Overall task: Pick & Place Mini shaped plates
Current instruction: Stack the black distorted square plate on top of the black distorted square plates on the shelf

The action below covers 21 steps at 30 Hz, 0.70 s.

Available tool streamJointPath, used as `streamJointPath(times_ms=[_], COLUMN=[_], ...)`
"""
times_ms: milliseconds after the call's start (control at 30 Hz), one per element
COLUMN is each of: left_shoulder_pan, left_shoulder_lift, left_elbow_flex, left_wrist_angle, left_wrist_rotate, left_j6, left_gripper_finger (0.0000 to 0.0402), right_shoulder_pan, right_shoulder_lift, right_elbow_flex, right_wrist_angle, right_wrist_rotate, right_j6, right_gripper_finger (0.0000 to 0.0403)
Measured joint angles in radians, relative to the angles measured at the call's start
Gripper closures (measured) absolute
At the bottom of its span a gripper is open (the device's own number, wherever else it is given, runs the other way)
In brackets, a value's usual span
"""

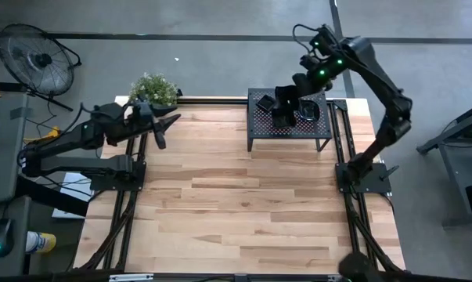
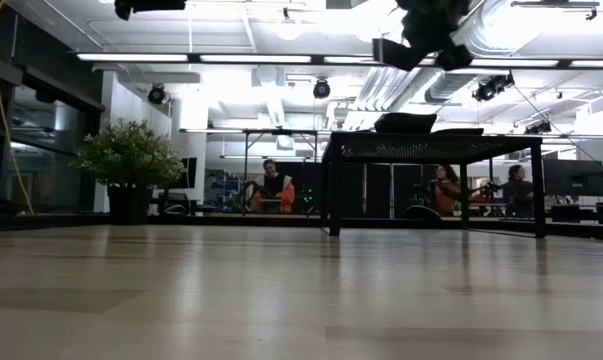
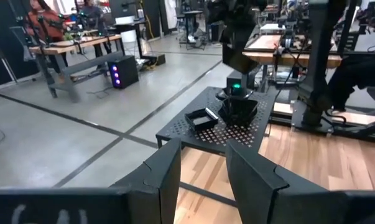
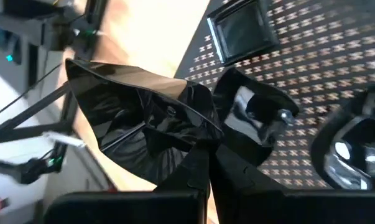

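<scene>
A black perforated rack (image 1: 289,119) stands at the table's far right. On its top lie mini shaped plates: a square one (image 4: 243,28), a rounded one (image 4: 255,124) and another (image 4: 355,149); the left wrist view shows the square one (image 3: 201,118) beside a small stack (image 3: 239,109). My right gripper (image 4: 207,149) hovers over the rack (image 1: 285,106), shut on a glossy black plate with pointed, wavy corners (image 4: 131,118). My left gripper (image 3: 203,174) is over the far left of the table (image 1: 163,127), open, with nothing between its fingers. My right gripper pinches the wavy plate by its rim (image 4: 187,134) between its two fingers. The fingers slant downward toward the rack. The plate sticks out tilted beyond the fingertips, lifted clear of the rack top.
A potted plant (image 1: 153,88) stands at the table's far left edge, close to my left gripper. The wooden table top (image 1: 243,204) stretches bare from the rack toward the near edge. People sit at benches (image 2: 273,185) in the room beyond.
</scene>
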Motion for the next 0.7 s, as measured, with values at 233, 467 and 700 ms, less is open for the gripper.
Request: streamJointPath(times_ms=[233, 467, 700], left_shoulder_pan=[-0.002, -0.002, -0.002], left_shoulder_lift=[-0.009, -0.009, -0.010], left_elbow_flex=[0.000, 0.000, 0.000], left_wrist_angle=[-0.059, -0.071, -0.070], left_wrist_rotate=[0.004, 0.053, 0.079], left_j6=[-0.005, -0.029, -0.031], left_gripper_finger=[0.0277, 0.0277, 0.0277], right_shoulder_pan=[-0.008, -0.005, -0.005], right_shoulder_lift=[0.096, 0.141, 0.142], right_elbow_flex=[0.000, 0.000, 0.000], right_wrist_angle=[-0.039, -0.065, -0.064], right_wrist_rotate=[-0.017, -0.003, 0.030], right_j6=[-0.028, -0.008, 0.052], right_gripper_finger=[0.0403, 0.0403, 0.0403])
